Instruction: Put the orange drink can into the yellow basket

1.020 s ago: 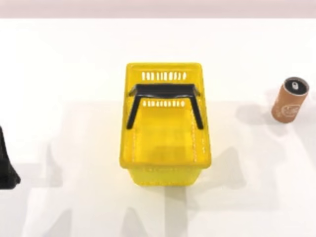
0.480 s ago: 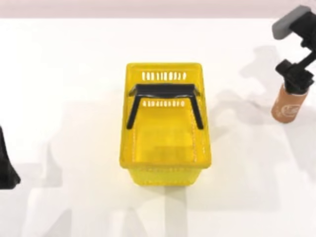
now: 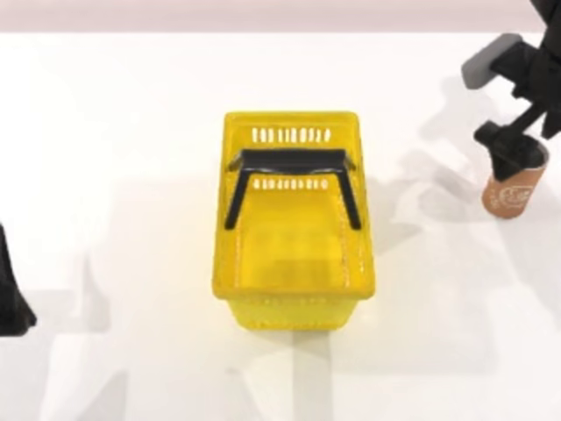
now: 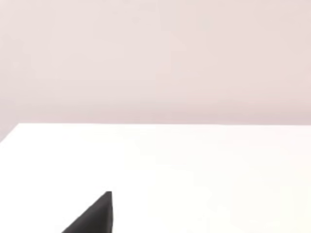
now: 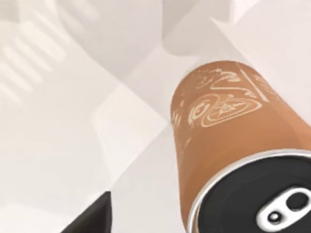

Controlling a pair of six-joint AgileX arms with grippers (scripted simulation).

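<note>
The orange drink can stands upright near the table's right edge, well to the right of the yellow basket. My right gripper hangs directly over the can's top and hides the lid from above. It is open and holds nothing. In the right wrist view the can fills the frame close up, with its dark lid and silver tab showing. One dark fingertip stands apart from it. The basket's black handle lies folded over its far half, and the basket is empty.
My left arm stays parked at the table's left edge. Its wrist view shows only one fingertip over bare white table. White table surface separates the can from the basket.
My right gripper has come down and slightly nearer onto the can, now covering its top. The can, the basket and the left arm have not moved.
</note>
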